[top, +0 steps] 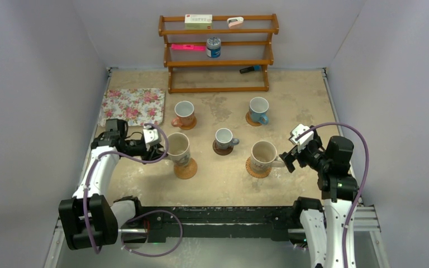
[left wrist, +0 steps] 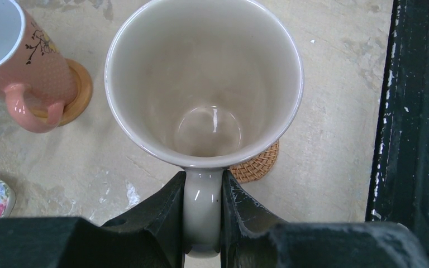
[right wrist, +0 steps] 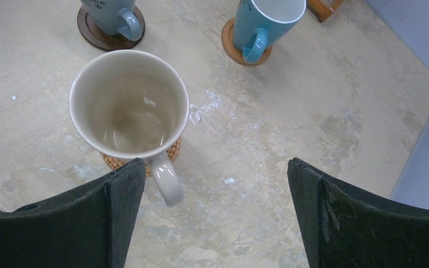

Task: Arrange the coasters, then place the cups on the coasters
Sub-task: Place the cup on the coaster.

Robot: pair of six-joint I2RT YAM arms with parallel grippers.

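Left wrist: glossy cream mug (left wrist: pixel 204 84) w/ handle in left gripper (left wrist: pixel 204 180), woven coaster (left wrist: pixel 258 164)

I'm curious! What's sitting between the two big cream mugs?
The small grey mug on its dark coaster, set slightly farther back, seen in the top view.

Cream mug (left wrist: pixel 204 84). By that mug: tan woven coaster (left wrist: pixel 257 164); pink dotted mug (left wrist: pixel 28 61) with black sprig; white tray (top: pixel 133 106) with pink roses.
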